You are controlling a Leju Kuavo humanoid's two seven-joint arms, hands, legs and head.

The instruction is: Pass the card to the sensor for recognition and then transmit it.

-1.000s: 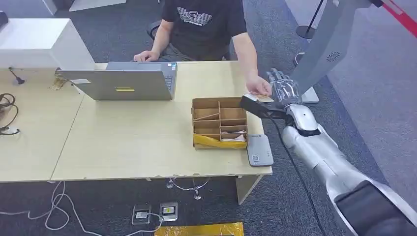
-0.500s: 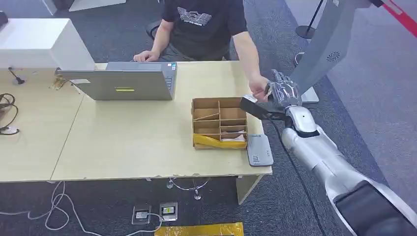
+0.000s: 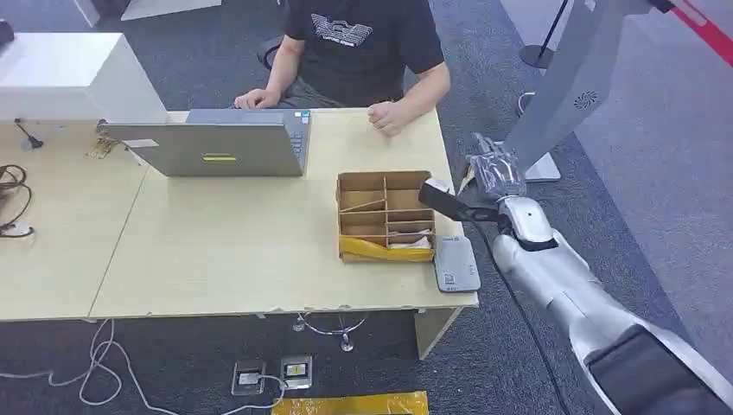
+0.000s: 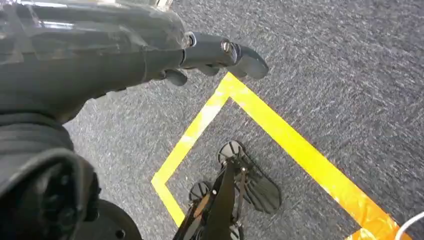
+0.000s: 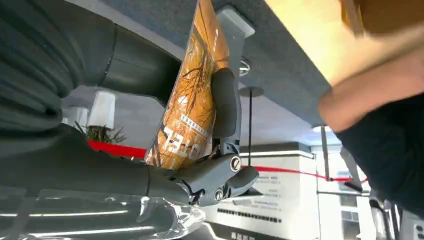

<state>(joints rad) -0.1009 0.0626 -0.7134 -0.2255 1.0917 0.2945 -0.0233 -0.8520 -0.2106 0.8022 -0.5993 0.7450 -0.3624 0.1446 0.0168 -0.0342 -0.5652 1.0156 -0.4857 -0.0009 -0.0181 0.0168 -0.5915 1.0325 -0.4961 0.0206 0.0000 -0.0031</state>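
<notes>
Card [image 5: 192, 100], orange with a tree print, pinched upright between thumb and dark fingers [image 5: 225, 107] of the right hand [image 3: 494, 171]; in the head view barely visible as a pale sliver at the hand. Held off the tabletop's [image 3: 216, 251] right edge, at about 3 o'clock from the cardboard divider box [image 3: 385, 214]. Grey card sensor [image 3: 455, 264] lying flat on the tabletop just beside the box, at 5 o'clock from it and at 7 o'clock from the right hand, apart from the card. Open laptop [image 3: 216, 143] at 10 o'clock from the box. Person in a black shirt [image 3: 359, 43] seated at 12 o'clock, one fist [image 3: 385, 117] resting on the tabletop. Left hand [image 4: 150, 50] hanging over grey carpet crossed by yellow tape [image 4: 280, 135], fingers loosely curled, holding nothing.
</notes>
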